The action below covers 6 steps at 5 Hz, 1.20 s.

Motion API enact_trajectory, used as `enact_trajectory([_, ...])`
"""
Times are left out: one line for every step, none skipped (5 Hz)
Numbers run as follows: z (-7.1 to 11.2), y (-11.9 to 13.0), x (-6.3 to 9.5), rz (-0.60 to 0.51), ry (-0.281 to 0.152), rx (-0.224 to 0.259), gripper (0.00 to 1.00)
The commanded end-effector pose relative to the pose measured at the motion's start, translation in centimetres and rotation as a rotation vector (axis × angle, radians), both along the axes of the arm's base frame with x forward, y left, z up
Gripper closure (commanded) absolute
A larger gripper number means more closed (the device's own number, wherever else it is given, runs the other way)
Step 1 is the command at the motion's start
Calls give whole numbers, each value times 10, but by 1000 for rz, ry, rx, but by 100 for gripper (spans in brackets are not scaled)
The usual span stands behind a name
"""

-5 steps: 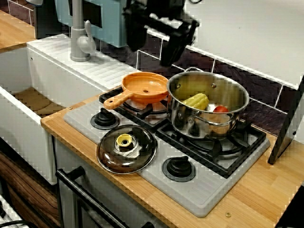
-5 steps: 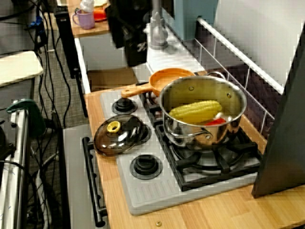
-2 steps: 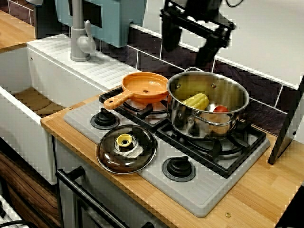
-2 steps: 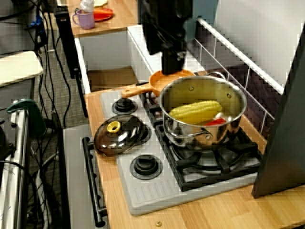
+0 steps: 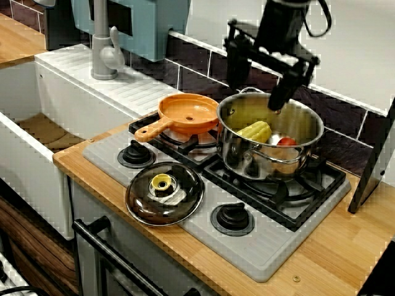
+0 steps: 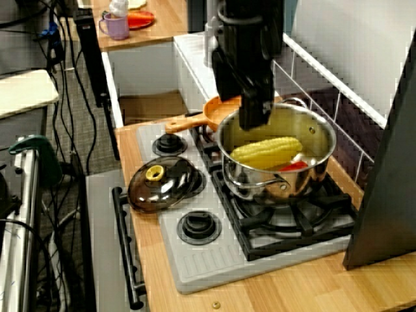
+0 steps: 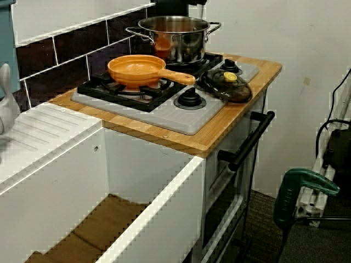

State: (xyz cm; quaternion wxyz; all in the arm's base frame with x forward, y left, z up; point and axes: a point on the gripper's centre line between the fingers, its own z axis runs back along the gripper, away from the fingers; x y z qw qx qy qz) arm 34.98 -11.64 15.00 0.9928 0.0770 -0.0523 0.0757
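In the front view my gripper [image 5: 258, 83] hangs open just above the back rim of a steel pot [image 5: 247, 161], its two black fingers spread wide with nothing between them. Inside the pot lie a yellow corn cob [image 5: 255, 131] and a red piece [image 5: 286, 141]. Seen from the stove's end, the gripper [image 6: 242, 107] covers the pot's far left rim, and the corn cob [image 6: 266, 151] shows below it. An orange pan [image 5: 188, 114] sits on the burner left of the pot. The glass lid [image 5: 164, 193] with a yellow knob lies on the stove's front left.
A grey faucet [image 5: 105, 49] and a white sink [image 5: 37, 123] lie left of the stove. A dark slanted panel [image 5: 373, 166] stands at the counter's right end. From the sink side I see the pot [image 7: 175, 46], the pan [image 7: 137, 70] and the oven handle [image 7: 249, 139].
The gripper has travelled right from behind the orange pan and come down, reaching the pot's back rim. It stayed open. Pot, pan and lid have not moved.
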Motion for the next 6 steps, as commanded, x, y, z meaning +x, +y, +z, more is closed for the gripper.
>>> enact_trajectory([9,9,10,-17,-109,-75,0])
enact_trajectory([1,9,16,-4,-153,-58,0])
enact_trajectory([4,3,15,1,-187,-60,0])
enact_trajectory([10,-2,16,27,-197,-91,0])
enact_trajectory([8,2,19,45,-203,-79,0])
enact_trajectory([5,11,23,51,-199,-61,0])
